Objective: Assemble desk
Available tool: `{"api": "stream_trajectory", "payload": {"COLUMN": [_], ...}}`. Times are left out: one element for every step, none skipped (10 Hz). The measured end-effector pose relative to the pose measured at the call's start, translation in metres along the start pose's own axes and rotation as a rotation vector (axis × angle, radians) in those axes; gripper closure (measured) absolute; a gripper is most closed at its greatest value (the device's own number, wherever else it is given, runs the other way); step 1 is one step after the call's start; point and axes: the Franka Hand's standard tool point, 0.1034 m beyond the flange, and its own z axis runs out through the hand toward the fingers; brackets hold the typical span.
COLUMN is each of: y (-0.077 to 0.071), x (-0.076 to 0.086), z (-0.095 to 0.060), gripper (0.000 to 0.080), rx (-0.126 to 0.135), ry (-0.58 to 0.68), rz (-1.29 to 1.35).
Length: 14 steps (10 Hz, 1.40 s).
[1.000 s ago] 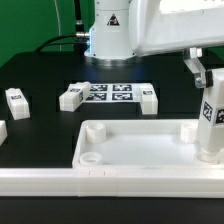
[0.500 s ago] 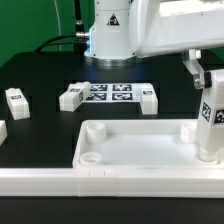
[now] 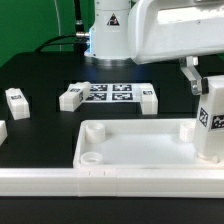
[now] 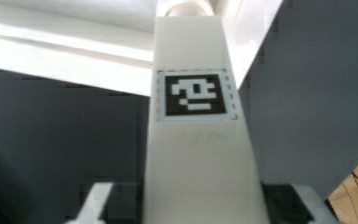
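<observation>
Desk tabletop [image 3: 130, 160] — black table [image 3: 50, 80], green backdrop [image 3: 25, 25] | leg [image 3: 211, 125] upright in corner socket | fingers [image 4: 297, 205] grasping leg

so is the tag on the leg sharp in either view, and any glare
Wrist view: the leg sits very close, its tag clear and readable, background out of focus. Exterior view: less sharp, and the arm's white housing and the white tray look bright and washed out, with little surface detail.
</observation>
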Motion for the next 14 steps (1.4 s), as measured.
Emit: {"api": "stream_trajectory", "payload": {"y": [0.0002,0.0003,0.0006,0.0011,0.0010,0.0010,0.0010,0.0010,0.0011,0.0010,0.0006,0.0006,0.0000,-0.0011], "x": [0.0012,0.0014,0.0007,-0.0004,-0.0026,-0.0025,-0.0026,-0.0026,-0.0028,-0.0030,-0.0029,-0.0026,-0.0011,0.0010], "z": [0.0006,0.0010,0.0015,0.0021,0.0034,0.0033,0.0034,0.0035,0.0037,0.0041,0.0041,0.0036,0.0013,-0.0029], "gripper": [0.0509,0.0509,0.0509,0.0509,0.0509,0.0502,0.0502,0.0326,0.0326,0.0184,0.0160,0.0160,0.0151,0.0151], "rx": [-0.002,-0.005,-0.006,-0.008,-0.008,-0.008,-0.008,-0.008,-0.008,-0.008,-0.008,-0.008,-0.007,-0.005], "ry": [0.014,0.025,0.033,0.041,0.038,0.038,0.038,0.038,0.037,0.035,0.035,0.036,0.036,0.029], "rz": [0.000,0.000,0.000,0.001,0.001,0.001,0.001,0.001,0.002,0.002,0.002,0.001,0.001,-0.001]}}
